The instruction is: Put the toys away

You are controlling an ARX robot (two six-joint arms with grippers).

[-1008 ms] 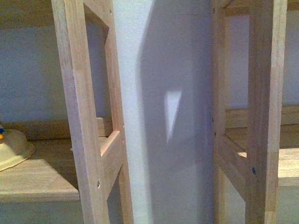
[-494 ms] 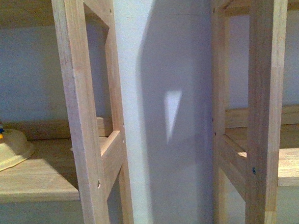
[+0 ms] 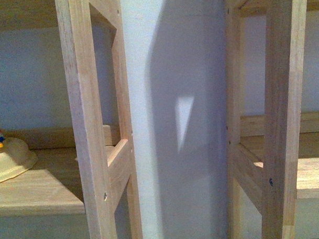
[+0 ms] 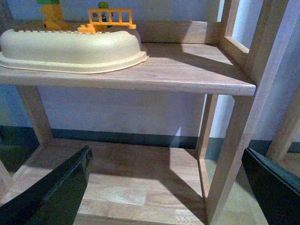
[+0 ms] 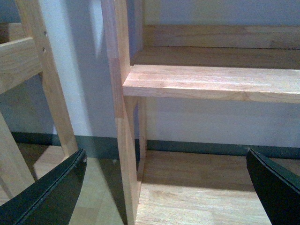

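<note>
The orange-yellow plush animal is out of view in every frame. My left gripper (image 4: 166,187) is open and empty, its dark fingers (image 4: 56,192) spread wide above the lower wooden shelf board (image 4: 126,183) of the left shelf unit. My right gripper (image 5: 166,187) is open and empty, its fingers (image 5: 51,197) spread before the lower board (image 5: 201,192) of the right shelf unit. Neither arm shows in the front view.
A cream plastic tub (image 4: 70,47) with orange and yellow block toys (image 4: 110,18) sits on the left unit's upper shelf (image 4: 187,70); its edge shows in the front view (image 3: 9,159). Wooden uprights (image 3: 89,127) (image 3: 280,120) flank a white wall gap (image 3: 175,124). The right unit's upper shelf (image 5: 211,79) is bare.
</note>
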